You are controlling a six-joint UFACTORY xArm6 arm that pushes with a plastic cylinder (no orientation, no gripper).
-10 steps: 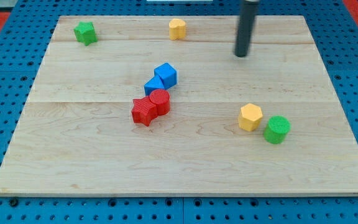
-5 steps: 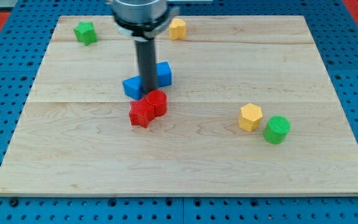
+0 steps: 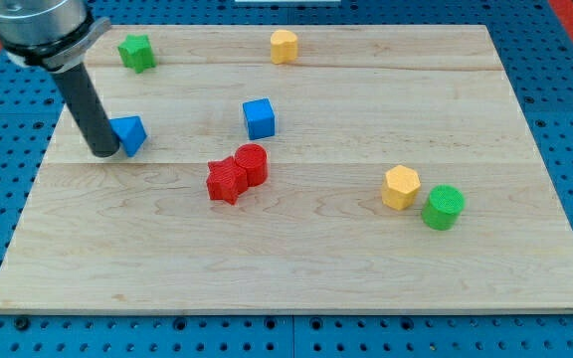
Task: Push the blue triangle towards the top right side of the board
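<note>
We carry no claw, only a rod. My tip (image 3: 104,152) touches the small blue triangular block (image 3: 128,134) from the view's left, at the pale wooden bench's (image 3: 296,268) left side, well apart from the blue cube (image 3: 259,118).

Bright, even overhead light on pale wooden surface (image 3: 296,268); soft short shadows beneath blocks; no glare; focus sharp, rod's upper housing slightly blurred at top-left.
</note>
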